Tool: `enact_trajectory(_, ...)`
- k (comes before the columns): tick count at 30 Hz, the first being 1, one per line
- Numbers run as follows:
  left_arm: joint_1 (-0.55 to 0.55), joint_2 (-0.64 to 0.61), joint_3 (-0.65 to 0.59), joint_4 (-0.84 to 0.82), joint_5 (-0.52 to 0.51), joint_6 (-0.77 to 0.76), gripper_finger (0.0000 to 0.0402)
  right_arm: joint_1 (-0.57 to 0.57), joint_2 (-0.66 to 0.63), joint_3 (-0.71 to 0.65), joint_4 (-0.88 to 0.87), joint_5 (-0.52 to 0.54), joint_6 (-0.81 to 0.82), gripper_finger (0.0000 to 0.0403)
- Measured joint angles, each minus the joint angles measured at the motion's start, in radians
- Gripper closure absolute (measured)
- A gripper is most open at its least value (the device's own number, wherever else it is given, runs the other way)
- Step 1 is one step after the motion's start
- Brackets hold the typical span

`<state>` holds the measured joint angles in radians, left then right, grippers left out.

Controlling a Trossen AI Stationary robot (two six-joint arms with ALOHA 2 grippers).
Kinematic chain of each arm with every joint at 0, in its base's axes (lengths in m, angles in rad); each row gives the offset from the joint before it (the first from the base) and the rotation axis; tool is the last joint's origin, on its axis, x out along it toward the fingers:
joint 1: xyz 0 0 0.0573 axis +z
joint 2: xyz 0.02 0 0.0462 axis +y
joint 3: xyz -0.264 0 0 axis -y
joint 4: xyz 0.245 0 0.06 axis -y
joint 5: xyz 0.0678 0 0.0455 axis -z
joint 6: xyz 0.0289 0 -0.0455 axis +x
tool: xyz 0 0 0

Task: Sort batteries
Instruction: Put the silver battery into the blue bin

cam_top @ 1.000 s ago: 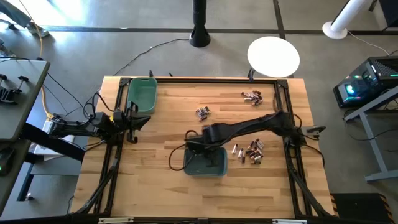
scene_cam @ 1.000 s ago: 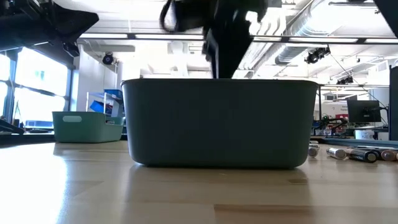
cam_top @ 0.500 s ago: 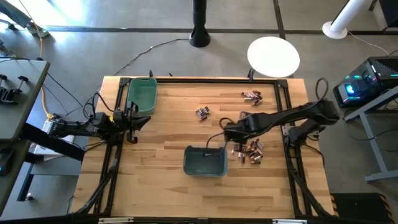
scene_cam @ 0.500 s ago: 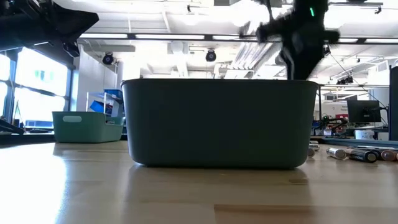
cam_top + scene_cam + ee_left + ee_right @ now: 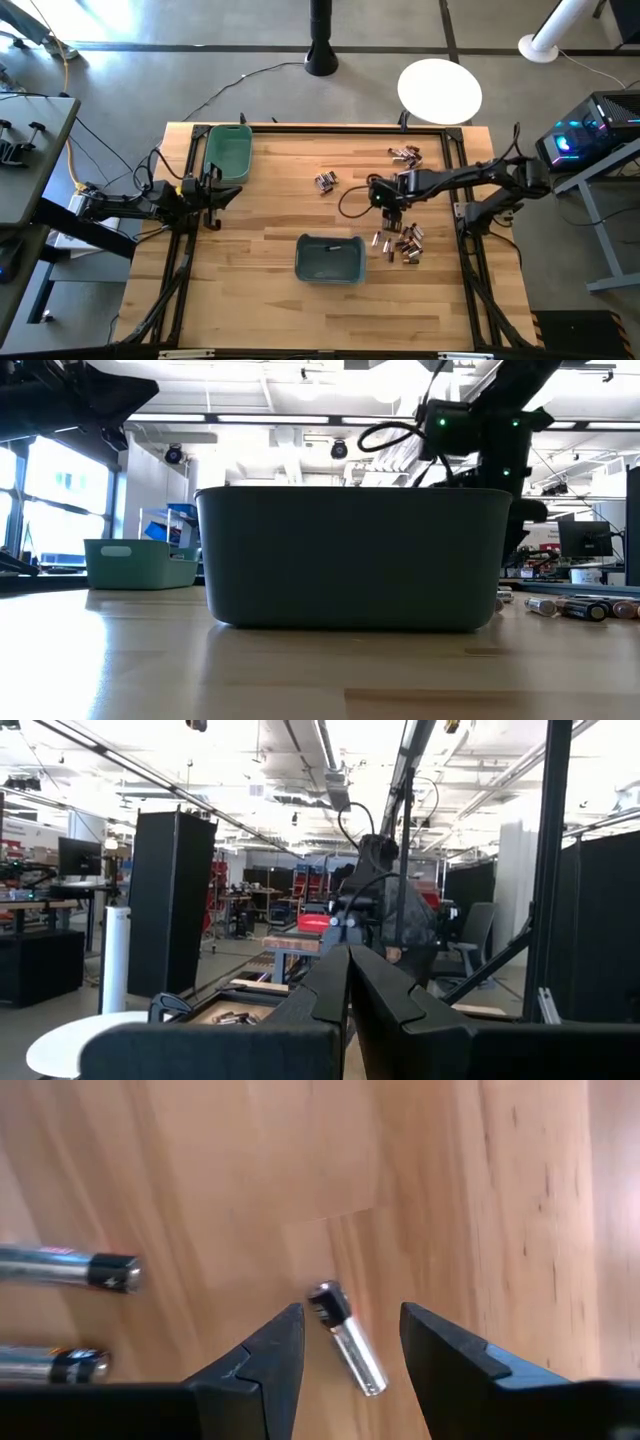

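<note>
My right gripper (image 5: 386, 212) (image 5: 350, 1315) is open and points down at the table just left of the near-right battery pile (image 5: 405, 244). One silvery battery (image 5: 347, 1338) lies on the wood between its two fingers, and neither finger touches it. Two more batteries (image 5: 70, 1268) lie to one side. Other batteries lie in a group at the far right (image 5: 405, 153) and in a group at the middle (image 5: 325, 181). My left gripper (image 5: 222, 195) (image 5: 350, 960) is shut and empty at the table's left edge.
A dark teal bin (image 5: 330, 258) stands near the table's middle front, left of my right gripper. A green bin (image 5: 228, 153) stands at the far left. A black frame (image 5: 195, 160) runs along the table's edges. Bare wood lies between the bins.
My right gripper has left the space over the dark teal bin and gone toward the table's right edge and a little toward the far edge. It now stands over the loose batteries.
</note>
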<state>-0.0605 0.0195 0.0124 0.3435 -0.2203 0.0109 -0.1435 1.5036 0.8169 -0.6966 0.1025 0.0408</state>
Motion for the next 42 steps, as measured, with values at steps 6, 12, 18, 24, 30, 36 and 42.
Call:
enact_trajectory(6,0.000,0.000,0.000,0.000,0.000,-0.008,0.0396,-0.041,0.026,0.000,-0.020,-0.042,-0.072,0.0251)
enact_trajectory(12,0.000,0.000,0.000,-0.004,0.004,-0.010,0.0396,-0.039,0.117,0.004,-0.017,-0.058,-0.136,0.0279)
enact_trajectory(18,0.000,0.000,0.000,-0.003,0.005,-0.009,0.0396,-0.039,0.159,0.007,-0.020,-0.071,-0.118,0.0334)
enact_trajectory(24,0.000,0.000,0.000,-0.003,0.005,-0.009,0.0396,-0.020,0.122,0.050,-0.041,-0.004,0.031,0.0382)
enact_trajectory(30,0.000,0.000,0.000,-0.003,0.005,-0.009,0.0396,0.089,0.043,0.240,-0.152,0.207,0.191,0.0382)
enact_trajectory(36,0.000,0.000,0.000,-0.002,0.003,-0.008,0.0396,0.228,0.048,0.518,-0.170,0.233,0.308,0.0382)
enact_trajectory(42,0.000,0.000,0.000,-0.004,0.004,-0.009,0.0396,0.316,0.206,0.669,-0.061,-0.005,0.276,0.0382)
